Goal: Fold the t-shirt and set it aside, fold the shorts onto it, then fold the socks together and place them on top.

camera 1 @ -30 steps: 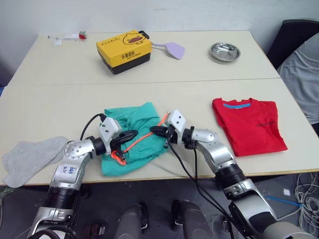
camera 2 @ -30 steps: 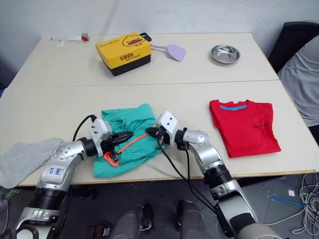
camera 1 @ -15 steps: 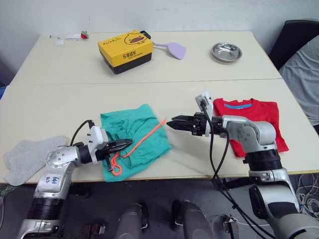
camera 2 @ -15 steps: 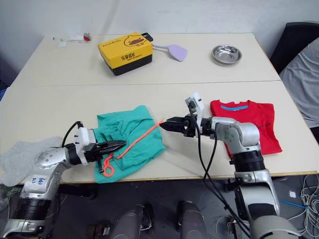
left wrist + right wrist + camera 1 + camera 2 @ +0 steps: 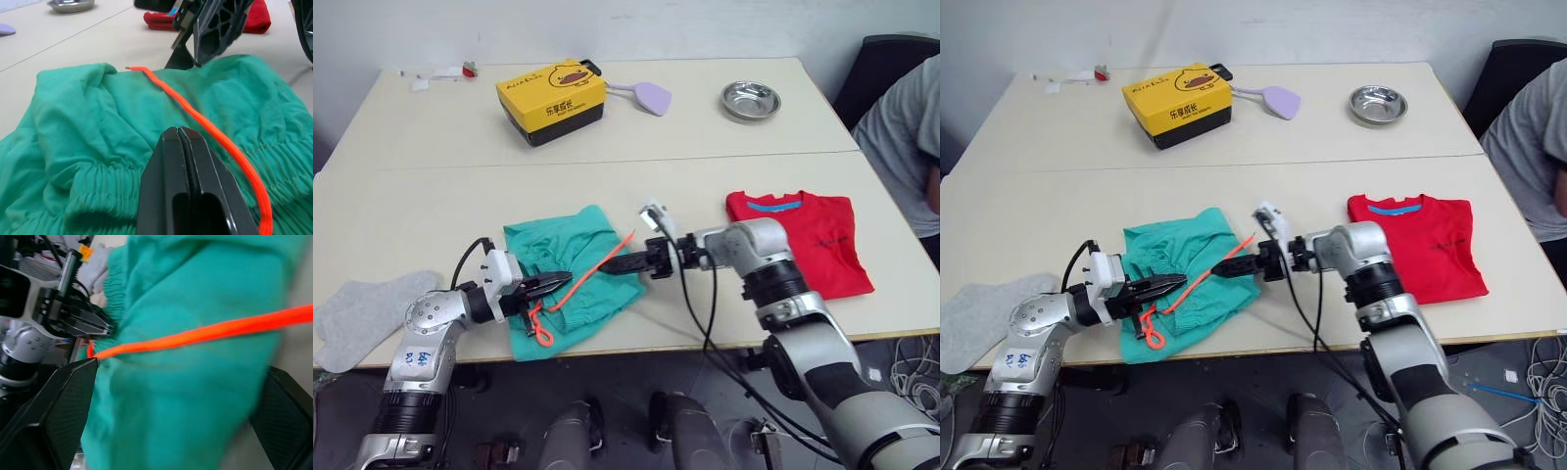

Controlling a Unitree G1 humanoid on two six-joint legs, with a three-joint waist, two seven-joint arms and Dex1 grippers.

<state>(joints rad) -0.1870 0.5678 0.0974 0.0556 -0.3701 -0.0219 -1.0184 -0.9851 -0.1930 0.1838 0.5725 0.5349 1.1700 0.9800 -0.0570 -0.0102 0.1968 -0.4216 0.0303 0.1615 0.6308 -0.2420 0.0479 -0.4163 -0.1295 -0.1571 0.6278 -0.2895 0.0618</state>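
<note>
The right tool is brought back from beside the t-shirt to the shorts at mid-bench — its fingers spread around the teal edge. The left tool is kept pressed together at the gathered waist.

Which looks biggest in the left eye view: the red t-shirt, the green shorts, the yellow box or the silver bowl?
1. The shorts and the t-shirt look about alike, so I won't rank them.
2. The yellow box, though it lies farther from the camera.
3. The silver bowl, farther off too.
</note>
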